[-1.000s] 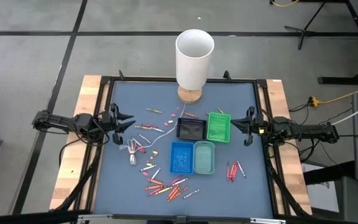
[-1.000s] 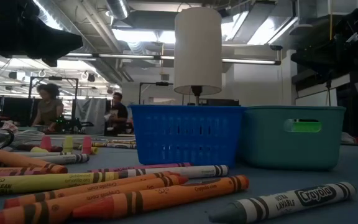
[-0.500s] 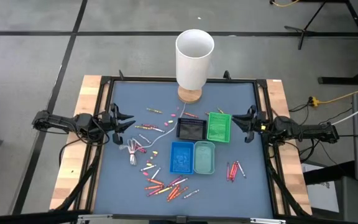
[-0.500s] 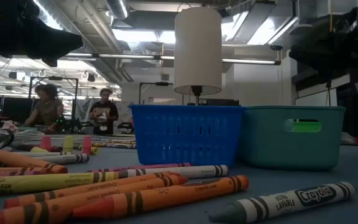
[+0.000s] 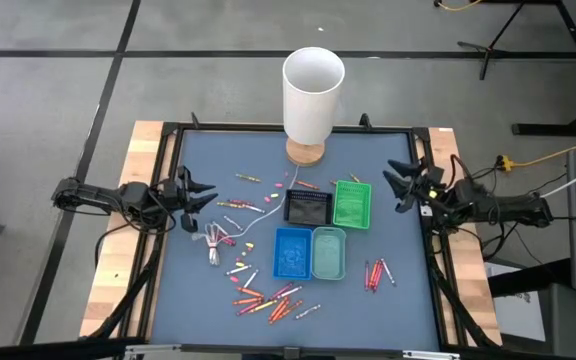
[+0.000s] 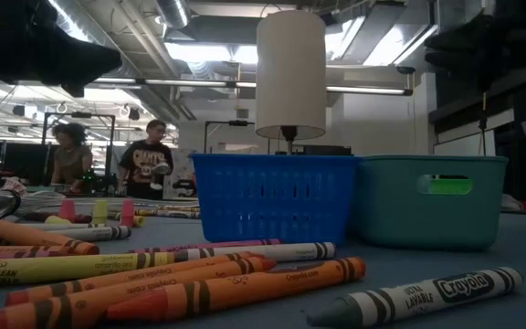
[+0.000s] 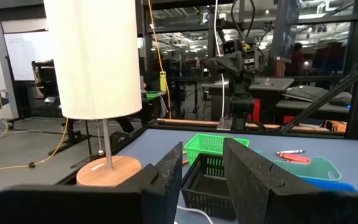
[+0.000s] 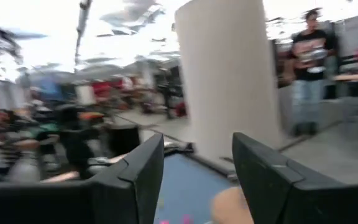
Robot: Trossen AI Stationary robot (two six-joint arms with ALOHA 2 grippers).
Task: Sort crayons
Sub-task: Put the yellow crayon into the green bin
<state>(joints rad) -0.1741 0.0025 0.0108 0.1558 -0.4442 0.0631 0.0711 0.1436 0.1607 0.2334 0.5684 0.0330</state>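
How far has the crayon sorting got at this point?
Nothing looks sorted yet. The crayons lie loose on the mat, with a small red bunch off to one side, and no crayon shows in the blue tray or the teal tray. Neither gripper holds anything: the right gripper is open at the table's edge, and the left gripper waits open at the opposite edge. All the picking is left.

Grey concrete floor (image 5: pixel 48 90), ceiling strip lights (image 6: pixel 190 50), two people (image 6: pixel 144 169) behind

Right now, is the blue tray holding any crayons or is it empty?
Empty, as far as the overhead view shows: the blue tray has only a plain blue floor, and the crayons lie loose on the mat around it.
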